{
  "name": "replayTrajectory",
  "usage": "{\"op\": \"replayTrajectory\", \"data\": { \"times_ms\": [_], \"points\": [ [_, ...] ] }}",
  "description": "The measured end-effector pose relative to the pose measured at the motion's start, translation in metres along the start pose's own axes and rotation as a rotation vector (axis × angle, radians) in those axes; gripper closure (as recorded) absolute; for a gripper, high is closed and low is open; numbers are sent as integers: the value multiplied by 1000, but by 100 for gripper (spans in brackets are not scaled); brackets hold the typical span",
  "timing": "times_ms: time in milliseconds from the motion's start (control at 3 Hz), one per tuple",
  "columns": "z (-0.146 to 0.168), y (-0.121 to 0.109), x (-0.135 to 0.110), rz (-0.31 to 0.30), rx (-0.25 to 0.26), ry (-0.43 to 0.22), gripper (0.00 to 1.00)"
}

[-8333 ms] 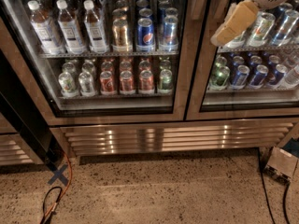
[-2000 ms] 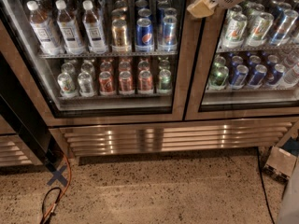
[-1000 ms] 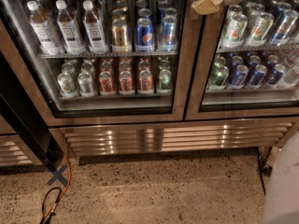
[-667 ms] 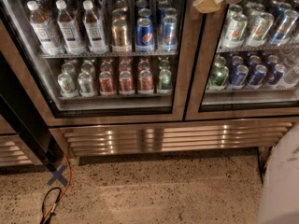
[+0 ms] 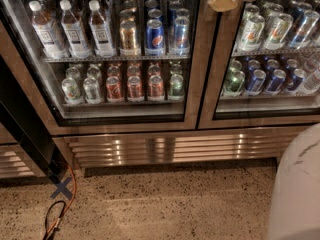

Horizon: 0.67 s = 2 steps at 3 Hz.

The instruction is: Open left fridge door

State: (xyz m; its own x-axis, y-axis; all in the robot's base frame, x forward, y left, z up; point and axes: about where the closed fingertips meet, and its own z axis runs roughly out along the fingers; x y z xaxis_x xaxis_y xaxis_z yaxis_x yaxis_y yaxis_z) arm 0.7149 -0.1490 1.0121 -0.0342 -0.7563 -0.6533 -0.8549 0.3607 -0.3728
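Note:
The left fridge door (image 5: 197, 59) is a tall glass door in a bronze-steel frame, and it looks closed. Behind its glass stand white-capped bottles (image 5: 75, 26), Pepsi cans (image 5: 155, 34) and red cans (image 5: 134, 86). My gripper (image 5: 222, 1) is at the top of the view, its tan tip against the upright where the two doors meet, at the left door's right edge. The rest of the arm runs off the top right.
The right glass door (image 5: 272, 115) shows green, blue and silver cans. A steel grille (image 5: 170, 146) runs below the doors. An orange cable (image 5: 67, 199) and a blue X mark (image 5: 61, 188) lie on the speckled floor. A white rounded robot part (image 5: 297, 184) fills the lower right.
The gripper has moved from in front of the right door up and left to the door junction. The white robot part has risen into the lower right.

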Motion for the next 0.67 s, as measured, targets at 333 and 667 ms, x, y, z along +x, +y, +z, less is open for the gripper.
{"op": "replayTrajectory", "data": {
  "times_ms": [333, 667],
  "points": [
    [-2, -7, 0, 0, 0, 0, 100],
    [-2, -7, 0, 0, 0, 0, 100]
  ]
}}
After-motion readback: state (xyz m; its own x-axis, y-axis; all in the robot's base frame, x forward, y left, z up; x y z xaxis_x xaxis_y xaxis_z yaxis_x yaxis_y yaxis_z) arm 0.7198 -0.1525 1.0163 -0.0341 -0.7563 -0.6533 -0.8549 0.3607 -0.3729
